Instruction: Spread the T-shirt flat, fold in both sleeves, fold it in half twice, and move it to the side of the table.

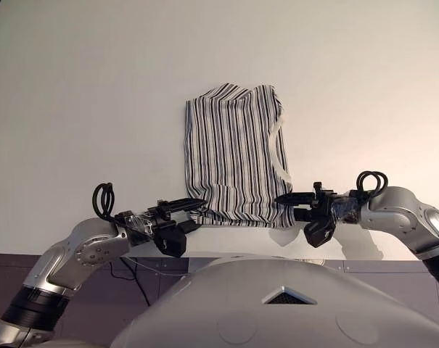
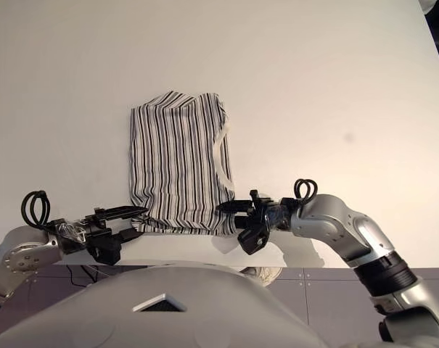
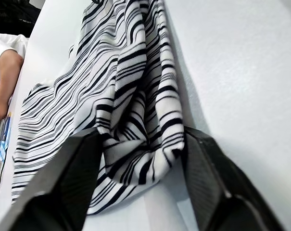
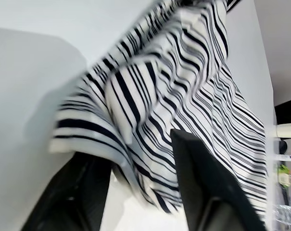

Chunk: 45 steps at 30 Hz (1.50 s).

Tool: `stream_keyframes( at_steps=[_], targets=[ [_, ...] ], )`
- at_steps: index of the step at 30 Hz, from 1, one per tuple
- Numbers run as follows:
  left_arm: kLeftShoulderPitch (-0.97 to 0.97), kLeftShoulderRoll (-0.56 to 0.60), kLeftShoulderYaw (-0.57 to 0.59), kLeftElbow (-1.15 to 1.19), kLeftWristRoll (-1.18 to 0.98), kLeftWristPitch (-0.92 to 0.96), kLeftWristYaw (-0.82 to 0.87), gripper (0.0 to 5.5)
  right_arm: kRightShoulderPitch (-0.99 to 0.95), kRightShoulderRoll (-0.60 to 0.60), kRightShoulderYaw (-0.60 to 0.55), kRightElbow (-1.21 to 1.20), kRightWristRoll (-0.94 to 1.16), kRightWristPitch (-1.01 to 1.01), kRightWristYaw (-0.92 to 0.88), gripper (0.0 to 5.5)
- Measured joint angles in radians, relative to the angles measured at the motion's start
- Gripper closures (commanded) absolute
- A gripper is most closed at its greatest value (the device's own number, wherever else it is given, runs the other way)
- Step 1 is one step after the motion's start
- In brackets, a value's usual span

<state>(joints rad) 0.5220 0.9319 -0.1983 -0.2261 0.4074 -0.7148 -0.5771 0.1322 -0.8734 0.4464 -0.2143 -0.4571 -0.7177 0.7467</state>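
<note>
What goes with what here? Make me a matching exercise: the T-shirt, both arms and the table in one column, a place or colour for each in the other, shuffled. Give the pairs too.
1. T-shirt
2. left arm
3. right arm
4. table

A. plain white, under everything
B. jaws at the shirt's near corner, on the side with the white trim
C. black and white stripes
D. jaws at the shirt's near corner, on the side away from the white trim

Pairs: 1-C, 2-D, 3-B, 4-A.
</note>
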Motion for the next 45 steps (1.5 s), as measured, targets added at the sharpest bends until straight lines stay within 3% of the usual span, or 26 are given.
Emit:
stream_keyframes(
  at_steps=[7, 12, 19, 23, 26, 30, 33, 36, 44, 45],
  targets=[
    [-0.025, 0.000, -0.044, 0.037, -0.008, -0.012, 0.001, 4.65, 0.003, 0.009, 0.013, 0.034, -0.011, -0.001, -0.016, 5.38],
    [-0.020, -0.002, -0.054, 0.067, -0.054, 0.000, 0.000, 5.33, 0.024, 0.026, 0.014, 0.025, -0.010, 0.033, -0.029, 5.40],
    [0.053, -0.002, -0.030, -0.014, -0.213, 0.183, -0.051, 5.39, 0.101, 0.005, 0.017, -0.044, 0.126, 0.113, 0.041, 5.40],
    [0.204, 0.092, 0.042, -0.192, -0.427, 0.351, -0.180, 5.39, 0.235, -0.095, -0.040, -0.241, 0.407, 0.319, 0.128, 5.40],
    [0.281, 0.152, 0.164, -0.343, -0.688, 0.519, -0.255, 5.39, 0.271, -0.144, -0.102, -0.361, 0.633, 0.507, 0.161, 5.40],
    [0.001, 0.113, 0.213, -0.364, -0.914, 0.778, -0.225, 5.39, 0.126, -0.061, -0.153, -0.388, 0.817, 0.825, 0.096, 5.40],
    [-0.189, 0.037, 0.167, -0.318, -0.898, 0.889, -0.159, 5.39, -0.034, 0.022, -0.165, -0.332, 0.855, 0.987, 0.042, 5.40],
    [-0.404, -0.075, 0.051, -0.168, -0.749, 0.946, -0.114, 5.39, -0.239, 0.159, -0.155, -0.178, 0.824, 1.107, -0.030, 5.40],
    [-0.691, -0.286, -0.118, 0.368, -0.441, 0.703, -0.097, 5.39, -0.412, 0.327, -0.057, 0.205, 0.604, 1.064, -0.069, 5.40],
    [-0.726, -0.311, -0.121, 0.444, -0.392, 0.652, -0.062, 5.07, -0.436, 0.351, -0.040, 0.267, 0.559, 1.021, -0.081, 5.17]
  ],
)
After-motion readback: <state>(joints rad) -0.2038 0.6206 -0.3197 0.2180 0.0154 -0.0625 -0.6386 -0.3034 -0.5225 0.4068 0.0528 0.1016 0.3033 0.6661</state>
